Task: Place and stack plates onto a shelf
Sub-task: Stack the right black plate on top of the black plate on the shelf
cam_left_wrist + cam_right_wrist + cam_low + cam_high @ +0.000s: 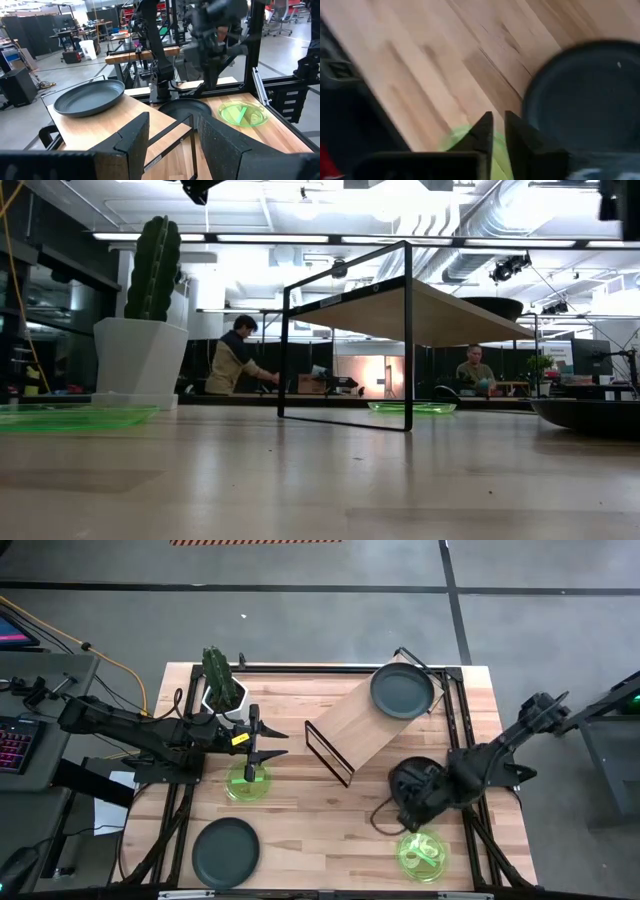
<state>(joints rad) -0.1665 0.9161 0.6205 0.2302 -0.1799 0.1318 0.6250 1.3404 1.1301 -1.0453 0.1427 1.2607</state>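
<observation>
The shelf [350,725] stands slantwise mid-table, and one dark plate [402,692] lies on its far end. A second dark plate [185,107] lies on the table at its right. A third dark plate [225,852] sits near the front left. One green plate [247,783] lies left of centre, another green plate [423,853] at the front right. My left gripper [268,740] stands open and level above the left green plate, holding nothing. My right gripper [499,131] points steeply down between the right dark plate [585,95] and the right green plate [465,142]. Its fingers stand a narrow gap apart with nothing between them.
A white pot with a cactus [222,685] stands at the far left of the table, just behind my left arm. Bare wood lies between the shelf's legs [408,420] and the table's near edge. People sit at desks in the room beyond.
</observation>
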